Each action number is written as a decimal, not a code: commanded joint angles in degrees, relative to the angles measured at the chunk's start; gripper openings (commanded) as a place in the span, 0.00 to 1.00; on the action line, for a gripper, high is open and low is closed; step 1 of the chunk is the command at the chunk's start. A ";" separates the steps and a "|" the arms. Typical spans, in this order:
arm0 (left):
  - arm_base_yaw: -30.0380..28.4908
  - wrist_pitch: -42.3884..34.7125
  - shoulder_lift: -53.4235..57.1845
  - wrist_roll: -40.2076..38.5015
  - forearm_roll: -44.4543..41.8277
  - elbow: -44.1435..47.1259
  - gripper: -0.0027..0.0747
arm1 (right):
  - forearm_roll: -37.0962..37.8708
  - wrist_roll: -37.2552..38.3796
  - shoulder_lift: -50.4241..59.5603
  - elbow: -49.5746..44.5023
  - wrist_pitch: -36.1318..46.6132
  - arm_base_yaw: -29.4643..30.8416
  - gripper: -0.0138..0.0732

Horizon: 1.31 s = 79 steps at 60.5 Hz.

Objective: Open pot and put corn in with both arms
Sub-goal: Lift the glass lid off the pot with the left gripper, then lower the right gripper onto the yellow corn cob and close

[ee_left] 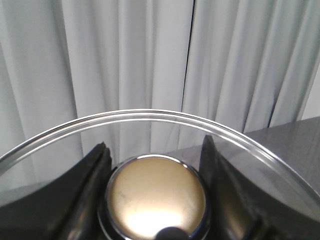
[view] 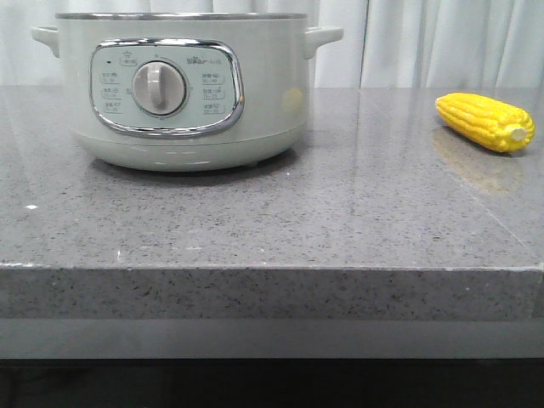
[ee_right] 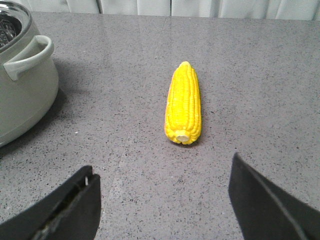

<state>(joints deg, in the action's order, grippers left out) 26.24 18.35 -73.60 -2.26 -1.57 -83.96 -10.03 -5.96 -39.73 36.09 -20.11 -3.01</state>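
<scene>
Corn point(ee_right: 183, 104) is lined up between the wide-open right gripper point(ee_right: 162, 200), while the lid knob point(ee_left: 156, 197) is clamped by the left gripper point(ee_left: 155, 165), leaving the pot point(view: 183, 89) uncovered.

- Even, soft, fairly bright light throughout; the polished stone table point(view: 255, 221) shows a faint mirror image of the corn point(view: 484, 121).
- A soft shadow lies under the pot point(view: 183, 89).
- A soft sheen lies on the gold lid knob point(ee_left: 156, 197) (left wrist view).
- The near black fingers point(ee_right: 60, 210) are slightly blurred.
</scene>
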 commanded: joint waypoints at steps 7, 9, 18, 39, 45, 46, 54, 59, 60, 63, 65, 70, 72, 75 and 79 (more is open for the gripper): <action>-0.02 11.08 9.24 -0.26 -2.49 -2.70 0.23 | -0.05 -0.05 -0.08 1.84 4.64 -0.08 0.79; -0.02 14.09 10.38 -0.26 -2.65 -2.25 0.23 | -0.05 -0.05 -0.08 1.84 4.64 -0.08 0.79; -0.02 17.78 15.76 -0.26 -2.65 3.82 0.23 | -0.05 -0.05 -0.08 1.84 4.64 -0.08 0.79; -0.02 17.15 29.57 -0.64 0.18 19.62 0.23 | -0.05 -0.05 -0.08 1.84 4.18 -0.08 0.79; -0.02 16.74 31.34 -0.64 0.18 20.77 0.23 | -0.05 -0.05 -0.08 1.84 2.67 -0.08 0.79; -0.02 16.74 31.33 -0.64 0.18 20.77 0.23 | -0.05 -0.05 -0.08 1.84 2.44 -0.08 0.79; -0.02 16.74 31.46 -0.64 0.18 20.77 0.23 | -0.09 0.10 -2.11 4.77 -1.19 0.04 0.79; -0.02 16.74 31.46 -0.64 0.18 20.77 0.23 | -0.09 0.10 -5.38 9.64 -5.20 0.04 0.79; -0.02 16.74 31.46 -0.64 0.18 20.77 0.23 | -0.09 0.10 -6.09 10.50 -6.34 0.09 0.79; -0.02 16.74 31.46 -0.64 0.18 20.77 0.23 | -0.09 0.10 -8.64 13.62 -9.07 0.09 0.79; -0.02 16.74 31.46 -0.64 0.18 20.77 0.23 | 0.02 0.10 -10.65 15.83 -11.00 0.09 0.79; -0.02 16.74 31.33 -0.64 0.18 20.77 0.23 | 0.56 0.10 -15.82 21.31 -15.20 0.69 0.79; -0.02 16.74 31.32 -0.64 0.18 20.77 0.23 | 0.56 0.10 -17.56 23.18 -16.64 1.08 0.79; -0.02 16.74 31.32 -0.64 0.18 20.77 0.23 | 0.56 0.10 -20.57 26.36 -19.16 2.05 0.79; -0.02 16.74 31.32 -0.64 0.18 20.77 0.23 | 0.56 0.10 -24.81 30.36 -22.39 3.58 0.79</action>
<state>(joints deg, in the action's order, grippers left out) 26.24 43.40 -42.57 -2.37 -1.75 -61.02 -9.91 -5.84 -60.98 60.51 -41.44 -1.16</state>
